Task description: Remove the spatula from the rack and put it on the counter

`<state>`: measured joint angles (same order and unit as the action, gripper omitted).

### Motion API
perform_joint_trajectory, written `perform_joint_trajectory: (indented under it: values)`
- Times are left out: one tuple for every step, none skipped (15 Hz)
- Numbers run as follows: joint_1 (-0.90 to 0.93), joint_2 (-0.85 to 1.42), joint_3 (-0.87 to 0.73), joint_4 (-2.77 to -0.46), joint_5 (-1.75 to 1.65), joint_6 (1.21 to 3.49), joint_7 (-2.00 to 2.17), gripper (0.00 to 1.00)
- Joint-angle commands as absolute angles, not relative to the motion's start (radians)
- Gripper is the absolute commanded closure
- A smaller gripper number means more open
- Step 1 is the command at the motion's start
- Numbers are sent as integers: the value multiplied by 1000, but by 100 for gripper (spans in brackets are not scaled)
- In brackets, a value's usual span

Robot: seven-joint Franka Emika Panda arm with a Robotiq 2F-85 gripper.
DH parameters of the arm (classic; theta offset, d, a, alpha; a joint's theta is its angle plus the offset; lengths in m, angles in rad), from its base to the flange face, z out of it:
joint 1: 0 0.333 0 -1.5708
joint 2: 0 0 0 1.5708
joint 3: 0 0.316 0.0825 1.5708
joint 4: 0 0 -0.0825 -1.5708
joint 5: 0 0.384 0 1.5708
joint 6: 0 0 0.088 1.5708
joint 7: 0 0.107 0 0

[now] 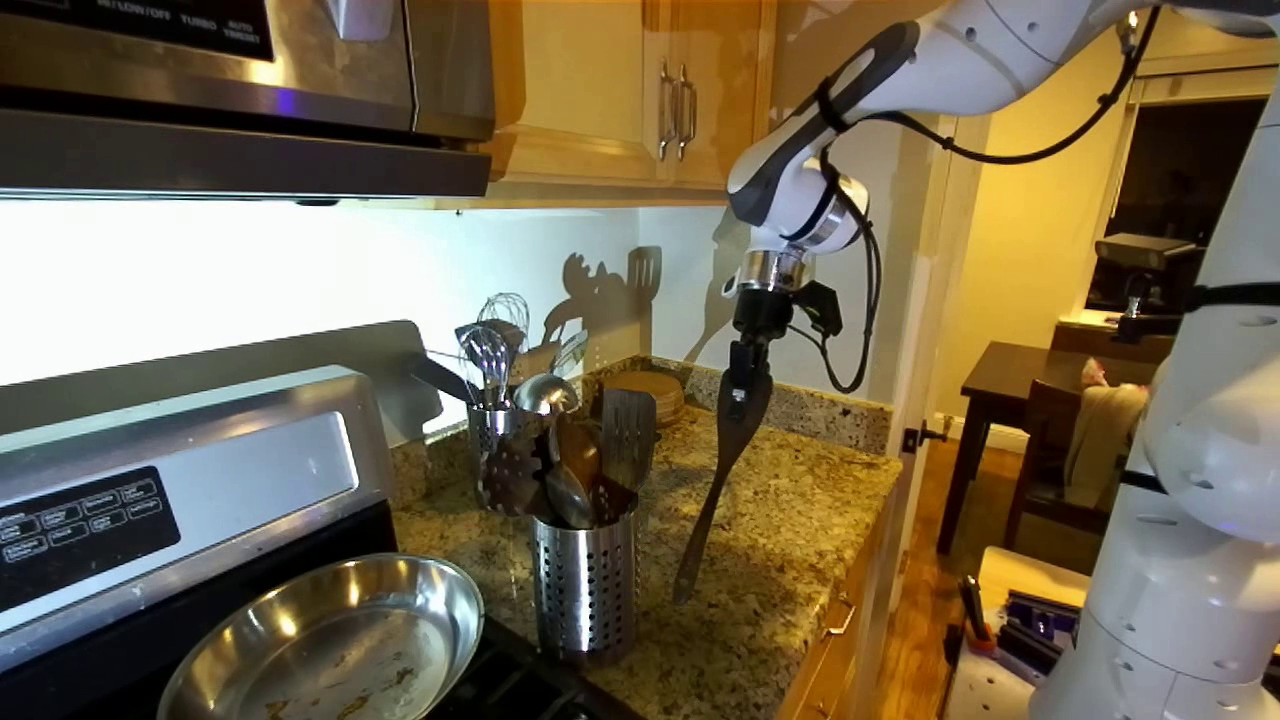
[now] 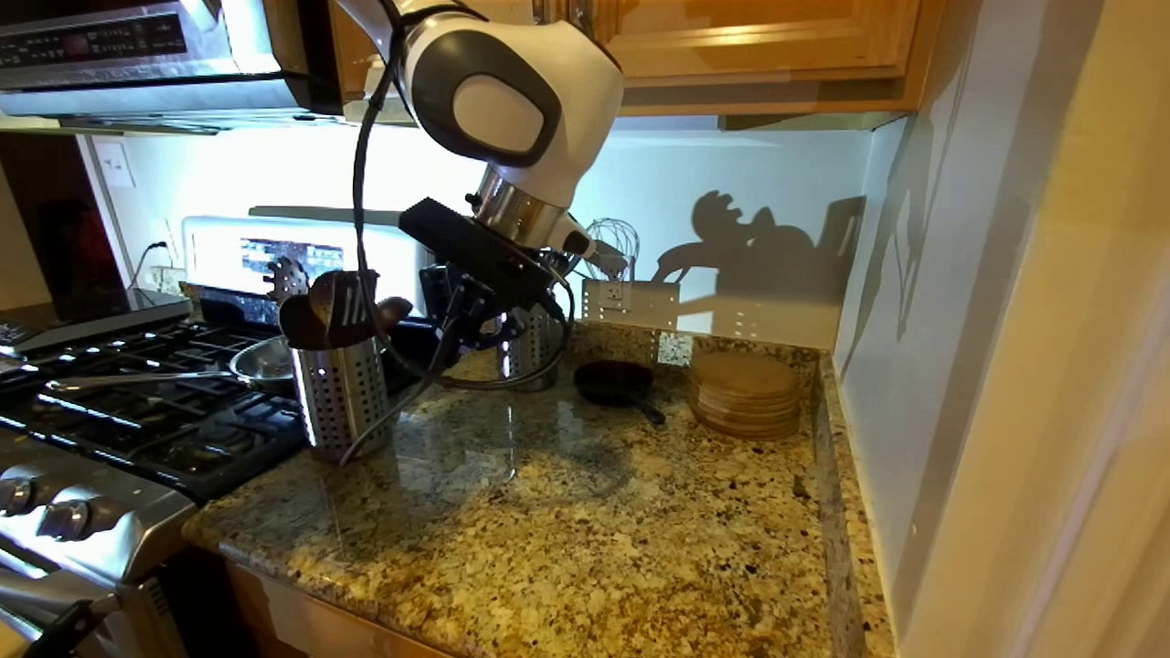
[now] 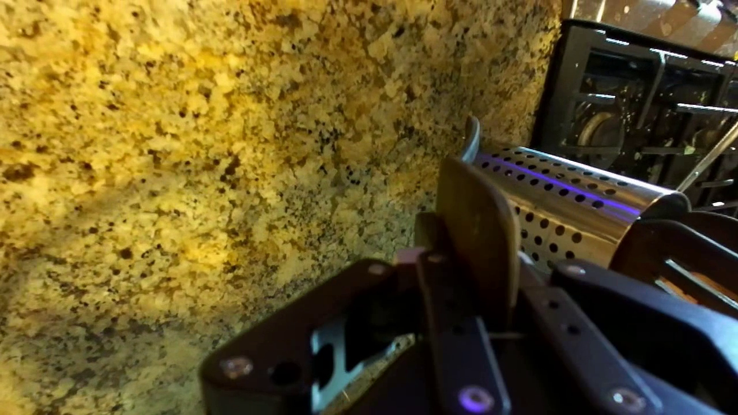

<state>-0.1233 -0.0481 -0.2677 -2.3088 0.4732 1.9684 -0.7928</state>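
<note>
Apparently the lifting-out is done and the putting-down is in hand: the end effector [image 1: 740, 396] pinches the spatula [image 1: 730, 450] by its wide head, and the handle slants down outside the utensil holder [image 1: 587, 590], just beside it. That lower end is over the surface [image 1: 790, 510], though whether it touches cannot be told. Next, I'd judge, the move calls for shifting away from the holder, tipping the spatula flatter, lowering it and only then letting go.

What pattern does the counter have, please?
The counter has tan, brown and black speckles, clearest in the wrist view.
</note>
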Motion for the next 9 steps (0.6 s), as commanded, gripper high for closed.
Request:
perform_joint_trajectory:
  values:
    - [-148,-42,-246,-2307,475,1966,-798,92]
    - [-149,-40,-246,-2307,476,1967,-801,92]
    - [-149,-40,-246,-2307,477,1967,-802,92]
    - [-149,-40,-246,-2307,477,1967,-802,92]
    - [-149,-40,-246,-2307,478,1967,-802,92]
    - [-149,-40,-246,-2307,478,1967,-802,92]
    - [-149,-40,-246,-2307,478,1967,-802,92]
    - [-149,-40,-246,-2307,478,1967,-802,92]
    - [-152,-32,-250,-2300,477,1960,-808,94]
